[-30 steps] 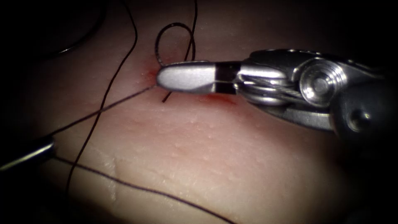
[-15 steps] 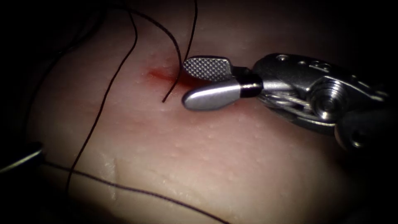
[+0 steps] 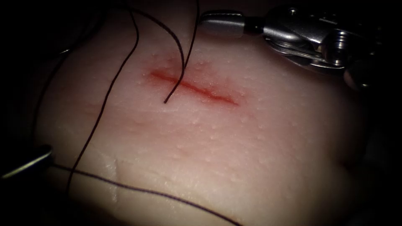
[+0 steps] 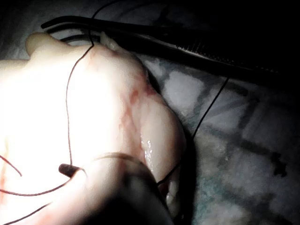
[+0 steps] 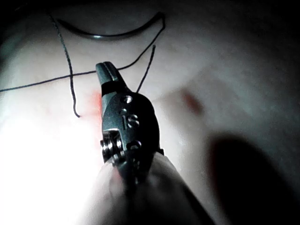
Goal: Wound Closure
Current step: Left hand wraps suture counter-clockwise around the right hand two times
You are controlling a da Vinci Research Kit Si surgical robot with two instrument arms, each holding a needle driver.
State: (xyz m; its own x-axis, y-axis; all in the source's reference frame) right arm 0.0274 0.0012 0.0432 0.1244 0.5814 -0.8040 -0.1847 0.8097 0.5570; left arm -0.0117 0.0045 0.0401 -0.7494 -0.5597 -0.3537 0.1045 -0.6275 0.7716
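My R gripper [image 3: 206, 21] sits up past the cut [image 3: 197, 88], toward its right end, clear of the tissue [image 3: 234, 159]. It is pressed together w/ nothing pinched that I can see. In the R wrist view the thread [image 5: 47, 80] runs just by the tip of the R gripper [image 5: 106, 66]. The needle [image 5: 112, 33] lies loose on the tissue beyond the tip, not in it, held by neither tool. A short thread end [image 3: 172, 93] crosses the cut near its left end, and red fluid [image 3: 217, 97] lines the cut. Long strands of thread [image 3: 108, 91] trail over the tissue left of the cut. My L gripper [image 3: 42, 155] is low at the far left, can't tell its state or load.
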